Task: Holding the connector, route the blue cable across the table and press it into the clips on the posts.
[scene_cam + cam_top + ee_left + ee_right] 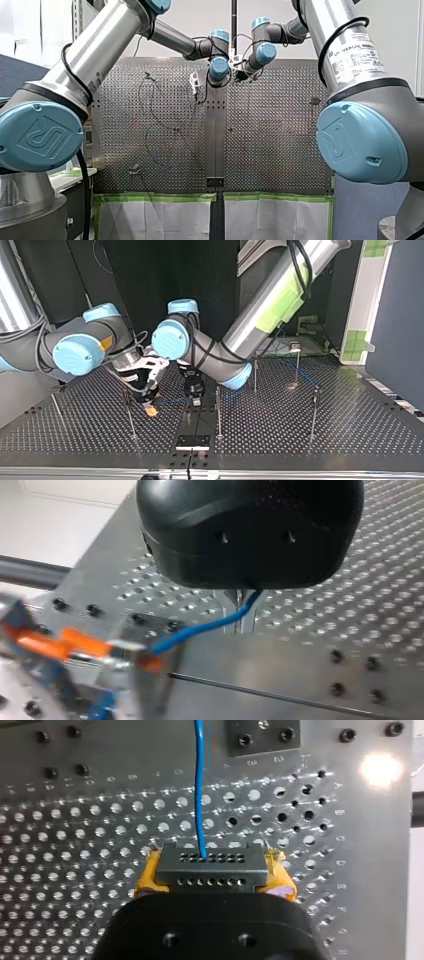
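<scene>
In the right wrist view my right gripper (pixel 215 866) is shut on a black connector (pixel 210 880), clamped between its yellow pads (pixel 149 876). The blue cable (pixel 200 785) leaves the connector and runs straight ahead over the perforated table. In the left wrist view my left gripper (pixel 243 614) has its metal fingers shut on the blue cable (pixel 200 629) a short way from the connector. The top view shows my right gripper (pixel 148 407) and my left gripper (pixel 195 399) side by side, low over the table, with blue cable (pixel 172 401) between them.
Thin upright posts stand around the grippers. A black plate (pixel 192 441) is bolted near the table's front edge in the top view. More cable (pixel 300 371) lies toward the top view's right.
</scene>
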